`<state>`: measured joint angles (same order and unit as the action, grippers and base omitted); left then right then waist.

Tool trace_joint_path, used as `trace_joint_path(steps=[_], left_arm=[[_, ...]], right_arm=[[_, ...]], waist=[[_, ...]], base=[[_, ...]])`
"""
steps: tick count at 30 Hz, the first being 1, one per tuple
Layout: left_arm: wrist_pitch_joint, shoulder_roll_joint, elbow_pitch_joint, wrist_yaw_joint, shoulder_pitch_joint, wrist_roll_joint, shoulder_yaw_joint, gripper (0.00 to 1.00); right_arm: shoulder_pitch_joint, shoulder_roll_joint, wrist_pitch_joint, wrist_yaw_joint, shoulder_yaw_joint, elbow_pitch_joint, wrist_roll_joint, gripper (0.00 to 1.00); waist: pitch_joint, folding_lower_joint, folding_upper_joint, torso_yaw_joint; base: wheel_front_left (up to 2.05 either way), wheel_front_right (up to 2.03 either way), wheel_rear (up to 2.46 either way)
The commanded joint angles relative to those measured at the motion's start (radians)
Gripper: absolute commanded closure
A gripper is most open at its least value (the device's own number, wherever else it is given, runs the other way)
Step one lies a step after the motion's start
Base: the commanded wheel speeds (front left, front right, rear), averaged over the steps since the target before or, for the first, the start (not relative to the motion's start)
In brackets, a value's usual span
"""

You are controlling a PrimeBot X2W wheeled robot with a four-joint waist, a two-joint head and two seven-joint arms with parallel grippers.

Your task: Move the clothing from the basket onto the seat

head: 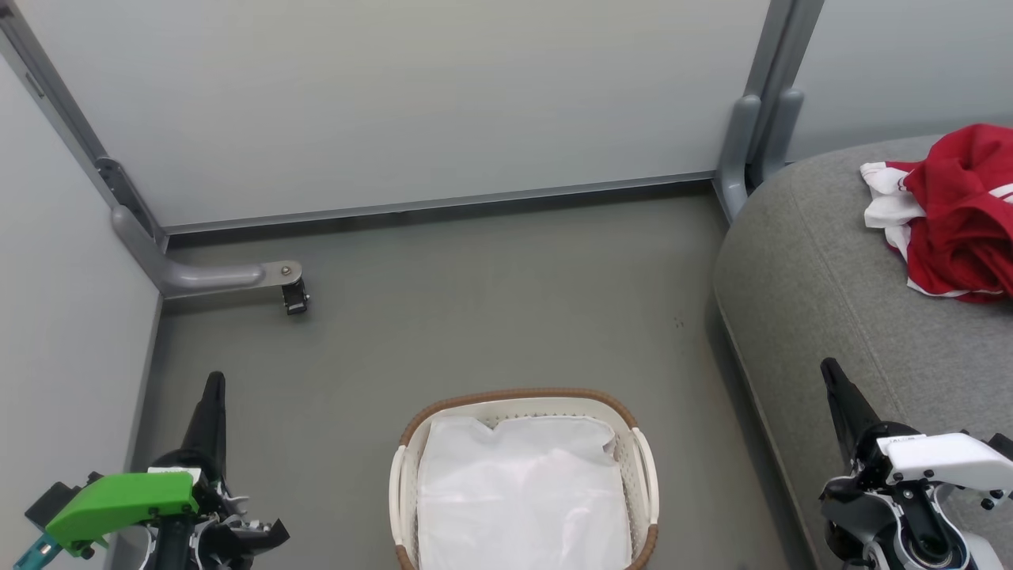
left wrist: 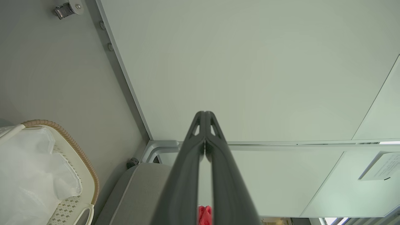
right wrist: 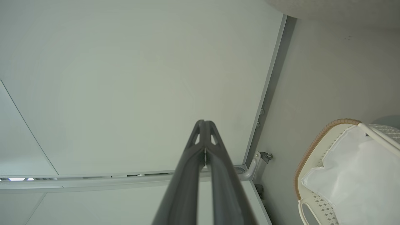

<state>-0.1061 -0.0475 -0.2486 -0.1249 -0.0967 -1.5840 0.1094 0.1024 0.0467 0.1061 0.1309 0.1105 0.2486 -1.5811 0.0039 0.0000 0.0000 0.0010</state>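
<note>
Both sets closed, empty: left fingers [head: 212,412], right fingers [head: 843,400] parked flanking basket [head: 522,393]. Clothing [head: 957,214] heaped on seat [head: 815,301]; basket holds liner [head: 522,491] alone, so transfer likely done.

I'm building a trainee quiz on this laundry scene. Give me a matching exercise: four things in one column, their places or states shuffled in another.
1. clothing
2. basket
3. left tool
4. seat

A. shut, holding nothing
B. on the floor, white liner inside
C. grey, to the right of the basket
D. heaped on the seat

Pairs: 1-D, 2-B, 3-A, 4-C
</note>
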Motion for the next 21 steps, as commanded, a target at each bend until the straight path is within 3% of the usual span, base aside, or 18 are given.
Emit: trace_joint_path(steps=[1, 21], left_arm=[[-0.008, -0.005, 0.005, -0.008, -0.019, -0.022, 0.006, 1.0], [-0.012, -0.005, 0.005, -0.008, -0.018, -0.03, 0.007, 1.0]], right_arm=[[0.01, 0.006, 0.009, 0.0, 0.004, -0.006, -0.022, 1.0], [0.01, 0.006, 0.011, 0.0, 0.005, -0.007, -0.034, 1.0]], waist=[[0.0, 0.0, 0.0, 0.0], [-0.001, 0.0, 0.0, -0.001]], base=[[0.0, 0.0, 0.0], [0.0, 0.0, 0.0]])
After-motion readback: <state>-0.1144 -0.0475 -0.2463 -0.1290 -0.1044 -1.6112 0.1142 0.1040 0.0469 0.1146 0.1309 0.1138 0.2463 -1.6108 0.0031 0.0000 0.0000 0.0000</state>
